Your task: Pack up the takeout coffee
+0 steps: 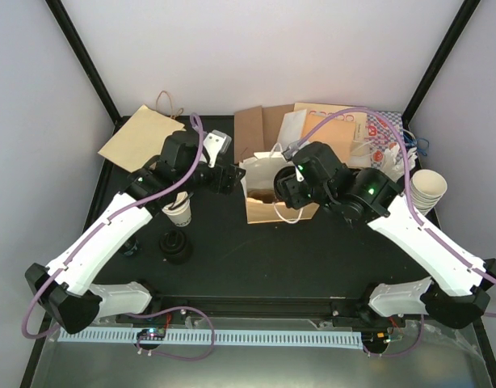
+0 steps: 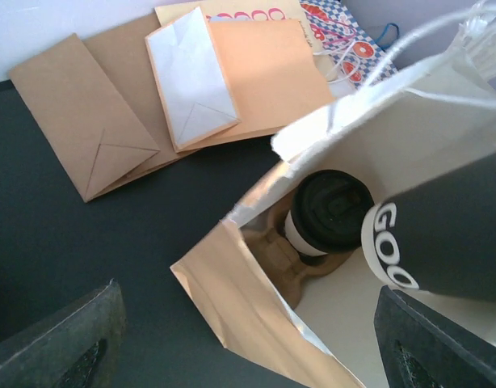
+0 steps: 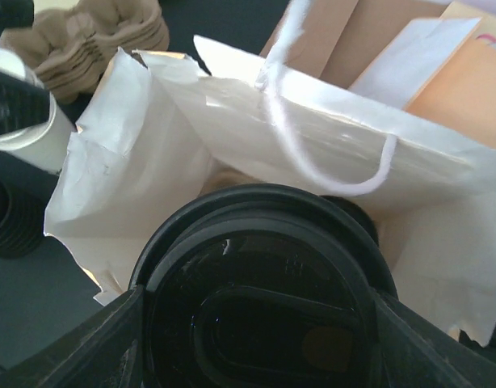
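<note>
The right gripper is clamped on a lidded cup. Its fingers press either side of the black lid, which fills the right wrist view and hides the cup's body beneath it. Only the left wrist view shows the cup's wall, dark with white lettering cut off after "GOO". There the cup hangs at the mouth of the white bag, probably just inside the rim, though the angle leaves that unsure.

Deeper in the bag a second lidded cup sits in a pulp carrier. The right wrist view gives only a sliver of its lid behind the held one, and from overhead only the held cup's black edge shows beside the gripper.

The left gripper hangs beside the bag, fingers wide apart and holding nothing. Its fingertips show at the lower left and lower right of its own view.
</note>
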Action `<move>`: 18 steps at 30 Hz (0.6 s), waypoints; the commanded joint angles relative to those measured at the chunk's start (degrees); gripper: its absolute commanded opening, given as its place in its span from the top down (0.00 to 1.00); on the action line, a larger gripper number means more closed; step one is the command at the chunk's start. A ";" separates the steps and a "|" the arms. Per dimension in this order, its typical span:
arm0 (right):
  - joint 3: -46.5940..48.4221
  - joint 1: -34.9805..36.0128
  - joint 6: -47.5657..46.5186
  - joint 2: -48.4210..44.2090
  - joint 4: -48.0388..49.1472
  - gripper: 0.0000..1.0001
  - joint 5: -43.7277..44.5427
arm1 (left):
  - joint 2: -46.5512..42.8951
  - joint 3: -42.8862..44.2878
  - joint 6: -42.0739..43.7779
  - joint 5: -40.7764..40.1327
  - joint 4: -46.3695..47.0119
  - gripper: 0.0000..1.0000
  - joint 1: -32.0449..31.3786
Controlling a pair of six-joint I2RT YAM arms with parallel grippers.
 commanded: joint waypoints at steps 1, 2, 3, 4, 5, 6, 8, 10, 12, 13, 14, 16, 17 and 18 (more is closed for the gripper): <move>-1.80 -0.28 0.07 -3.04 -1.05 0.42 -5.09 | -1.18 1.99 2.85 -2.62 1.45 0.13 0.27; -2.52 -0.28 0.26 -3.52 -1.29 0.42 -5.62 | -1.28 2.21 3.38 -2.38 1.60 0.13 0.30; -3.36 -0.32 0.39 -4.08 -1.33 0.42 -6.37 | -1.33 2.36 3.92 -1.83 1.84 0.13 0.27; -4.25 -0.28 0.48 -4.65 -1.20 0.42 -7.03 | -1.33 2.56 4.70 -1.03 1.91 0.13 0.29; -5.22 -0.31 0.52 -5.20 -0.96 0.42 -7.81 | -1.33 2.70 5.64 0.12 2.18 0.13 0.31; -6.25 -0.31 0.30 -5.79 -0.46 0.42 -8.75 | -1.29 2.81 6.45 1.20 2.37 0.13 0.34; -8.89 -0.28 -0.14 -7.19 0.79 0.42 -10.45 | -0.99 3.30 8.26 4.19 2.38 0.13 0.21; -10.48 -0.29 -0.46 -8.26 1.73 0.42 -11.10 | -0.21 4.00 9.84 7.28 1.74 0.14 -0.04; -11.32 -0.27 -0.72 -8.70 2.10 0.42 -11.39 | 0.51 4.78 11.71 9.19 0.62 0.16 -0.84; -11.51 -0.29 -0.77 -8.78 2.13 0.42 -11.37 | 0.80 4.91 12.72 9.48 0.24 0.16 -1.45; -11.71 -0.31 -0.88 -8.78 2.12 0.42 -11.34 | 1.04 4.92 13.89 9.43 -0.13 0.16 -2.20; -11.85 -0.27 -1.17 -8.79 2.20 0.42 -11.03 | 1.49 4.76 16.48 8.90 -0.35 0.16 -4.20; -11.90 -0.27 -1.23 -8.82 2.23 0.42 -10.92 | 1.75 4.80 17.25 8.27 -0.46 0.16 -5.09; -11.92 -0.27 -1.34 -8.79 2.36 0.42 -10.87 | 2.07 4.77 18.68 7.96 -0.66 0.16 -6.04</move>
